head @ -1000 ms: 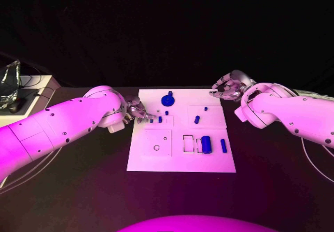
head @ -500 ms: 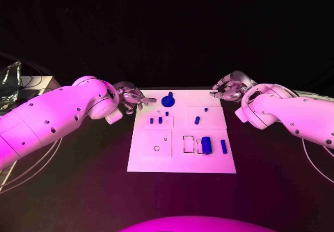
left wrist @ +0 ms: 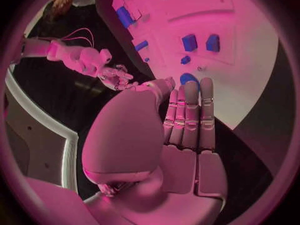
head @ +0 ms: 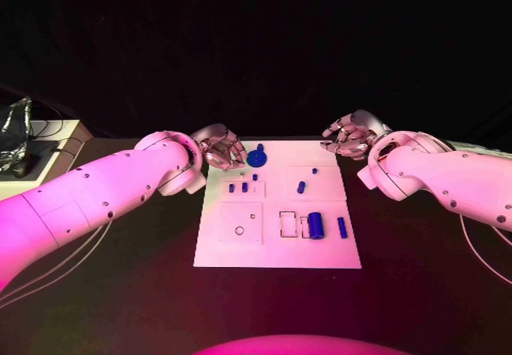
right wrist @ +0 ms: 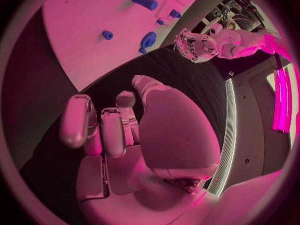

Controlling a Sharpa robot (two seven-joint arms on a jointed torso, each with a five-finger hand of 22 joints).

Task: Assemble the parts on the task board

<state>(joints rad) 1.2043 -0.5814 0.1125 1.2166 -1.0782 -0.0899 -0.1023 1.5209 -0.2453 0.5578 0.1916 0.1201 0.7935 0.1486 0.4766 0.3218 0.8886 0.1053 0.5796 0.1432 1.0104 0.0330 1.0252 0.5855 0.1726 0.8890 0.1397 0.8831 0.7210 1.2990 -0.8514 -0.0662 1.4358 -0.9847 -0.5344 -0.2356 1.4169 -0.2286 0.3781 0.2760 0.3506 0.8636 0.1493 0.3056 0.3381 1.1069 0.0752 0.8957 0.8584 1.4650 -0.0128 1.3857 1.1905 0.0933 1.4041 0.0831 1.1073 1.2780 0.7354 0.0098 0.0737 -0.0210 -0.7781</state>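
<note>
The white task board (head: pixel 277 248) lies mid-table. A round blue part (head: pixel 257 155) stands near its far edge. Small blue pegs (head: pixel 244 187) stand in the left square, another peg (head: pixel 302 185) in the right one. A thick blue cylinder (head: pixel 316 223) and a slim one (head: pixel 342 227) lie lower right. My left hand (head: pixel 221 148) hovers at the board's far left corner beside the round part (left wrist: pixel 187 78), fingers partly bent and holding nothing (left wrist: pixel 184 130). My right hand (head: pixel 347 134) hangs off the far right corner with loosely bent fingers, and it too holds nothing (right wrist: pixel 125 130).
A white box with cables and a crinkled silver bag (head: pixel 19 122) sits at the table's far left edge. Black tabletop (head: pixel 128 296) surrounds the board on all sides.
My left hand has moved from the board's left edge by the small pegs toward the far side, ending beside the round blue part. The right hand has stayed put.
</note>
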